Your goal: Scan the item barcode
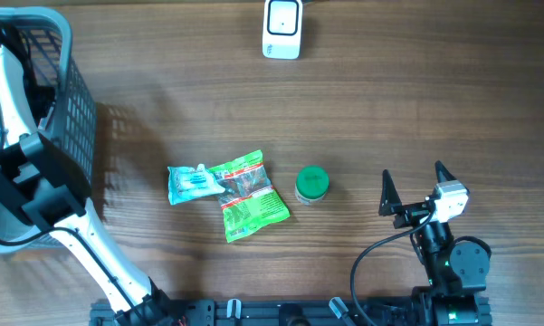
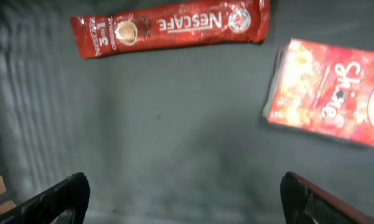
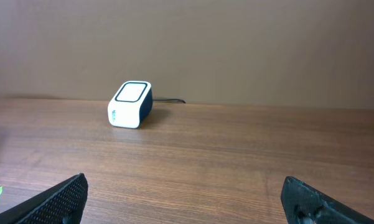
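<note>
The white barcode scanner [image 1: 282,29] with a dark window stands at the far middle of the table, and the right wrist view shows the scanner [image 3: 130,104] ahead on the left. My left arm reaches into the grey basket [image 1: 77,86] at the left. There my left gripper [image 2: 185,184] hangs open above the basket floor, holding nothing. A red Nescafe sachet [image 2: 171,28] lies ahead of it, and a red-orange box [image 2: 328,93] to its right. My right gripper [image 1: 413,174] [image 3: 185,182] stands open and empty over bare wood at the near right.
On the table's middle lie a teal packet [image 1: 192,183], a green snack packet [image 1: 249,196] and a small green-lidded jar [image 1: 311,184]. The basket's mesh walls [image 2: 12,93] close in on the left gripper's left side.
</note>
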Tool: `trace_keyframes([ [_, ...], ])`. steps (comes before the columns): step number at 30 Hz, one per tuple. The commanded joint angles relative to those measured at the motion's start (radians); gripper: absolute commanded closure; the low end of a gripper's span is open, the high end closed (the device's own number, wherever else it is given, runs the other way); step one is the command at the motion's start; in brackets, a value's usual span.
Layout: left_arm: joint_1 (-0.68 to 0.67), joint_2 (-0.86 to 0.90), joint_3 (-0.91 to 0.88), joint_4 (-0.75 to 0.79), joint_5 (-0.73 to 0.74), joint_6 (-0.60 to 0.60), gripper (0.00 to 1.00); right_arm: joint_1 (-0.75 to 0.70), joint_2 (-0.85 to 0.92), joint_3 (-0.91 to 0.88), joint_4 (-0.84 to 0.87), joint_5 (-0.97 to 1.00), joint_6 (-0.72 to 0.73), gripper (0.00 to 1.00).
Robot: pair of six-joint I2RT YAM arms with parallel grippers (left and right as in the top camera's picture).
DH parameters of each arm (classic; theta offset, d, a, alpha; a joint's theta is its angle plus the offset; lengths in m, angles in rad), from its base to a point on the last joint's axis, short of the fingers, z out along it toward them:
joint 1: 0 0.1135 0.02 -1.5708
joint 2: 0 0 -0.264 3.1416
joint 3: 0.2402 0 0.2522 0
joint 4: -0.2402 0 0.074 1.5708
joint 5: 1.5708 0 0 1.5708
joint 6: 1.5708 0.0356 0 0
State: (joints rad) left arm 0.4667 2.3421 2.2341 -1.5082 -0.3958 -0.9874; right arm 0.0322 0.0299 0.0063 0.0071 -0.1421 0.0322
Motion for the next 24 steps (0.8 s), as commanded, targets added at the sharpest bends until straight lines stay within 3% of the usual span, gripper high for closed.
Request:
trace_keyframes([
  [1, 0.002, 0.052, 0.008, -0.004, 0.002, 0.012, 0.05, 0.005, -0.001, -0.001, 0.004, -0.013, 0.013, 0.0],
  [3, 0.004, -0.018, 0.008, 0.001, 0.0, 0.015, 0.0, 0.005, -0.001, -0.001, 0.004, -0.013, 0.013, 0.0],
  [13, 0.06, -0.311, 0.008, -0.037, -0.001, 0.012, 0.0, 0.005, -0.001, -0.001, 0.004, -0.013, 0.013, 0.0],
  [18, 0.069, -0.478, 0.008, -0.13, 0.002, -0.077, 0.0, 0.005, -0.001, -0.001, 0.004, -0.013, 0.013, 0.0],
  [24, 0.023, -0.786, 0.008, -0.023, -0.016, -0.047, 0.0, 0.005, -0.001, -0.001, 0.004, -0.013, 0.013, 0.0],
])
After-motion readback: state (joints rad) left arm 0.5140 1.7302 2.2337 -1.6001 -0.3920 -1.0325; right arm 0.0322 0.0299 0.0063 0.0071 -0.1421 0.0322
